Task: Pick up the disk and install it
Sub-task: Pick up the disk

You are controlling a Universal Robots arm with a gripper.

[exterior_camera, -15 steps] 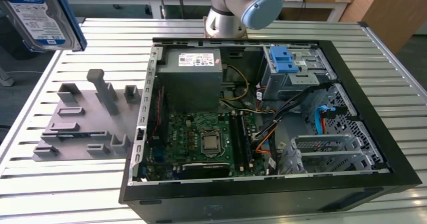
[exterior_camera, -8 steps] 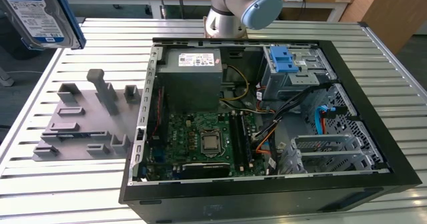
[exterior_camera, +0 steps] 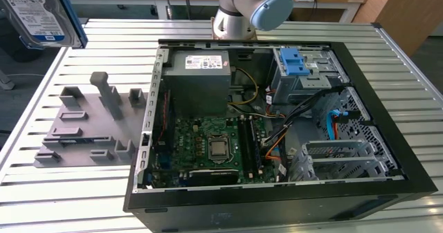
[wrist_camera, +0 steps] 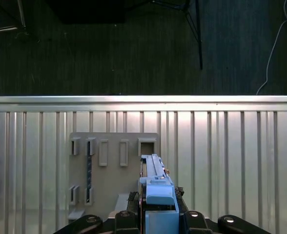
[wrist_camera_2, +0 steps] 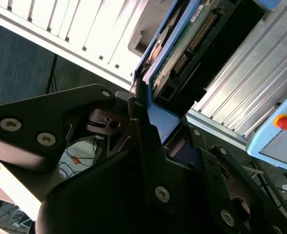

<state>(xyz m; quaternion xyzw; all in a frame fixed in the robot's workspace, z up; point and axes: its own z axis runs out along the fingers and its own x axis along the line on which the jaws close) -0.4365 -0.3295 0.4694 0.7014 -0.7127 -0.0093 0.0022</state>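
Second wrist view: how is the end effector point(wrist_camera_2: 155, 114) found?

It is found clenched on the disk point(wrist_camera_2: 170, 73). The blue bracket point(wrist_camera_2: 163, 119) is pinched between the black fingers point(wrist_camera_2: 139, 126), and the green circuit board point(wrist_camera_2: 185, 44) is turned into sight.

Is the same grasp borne out in the first wrist view?

It is. The end effector point(wrist_camera: 158, 217) is seen gripping the disk point(wrist_camera: 155, 185), which is held edge-on with the bracket outermost. Beneath it, a grey fixture plate point(wrist_camera: 112, 180) with raised slots is seen on the slatted tabletop point(wrist_camera: 231, 161).

And where is the disk placed in the exterior view?

The disk point(exterior_camera: 35, 12) is held aloft, label side shown, clear of the tabletop point(exterior_camera: 41, 202). The fixture plate point(exterior_camera: 86, 124) lies below it. The uncovered computer case point(exterior_camera: 277, 212) is set well apart from the end effector, toward the exterior view's right. Inside it, the power-supply box point(exterior_camera: 201, 82) and motherboard point(exterior_camera: 211, 142) are exposed, and a blue-latched drive cage point(exterior_camera: 304, 72) is seen. The arm's base point(exterior_camera: 242, 10) is seen beyond the case.
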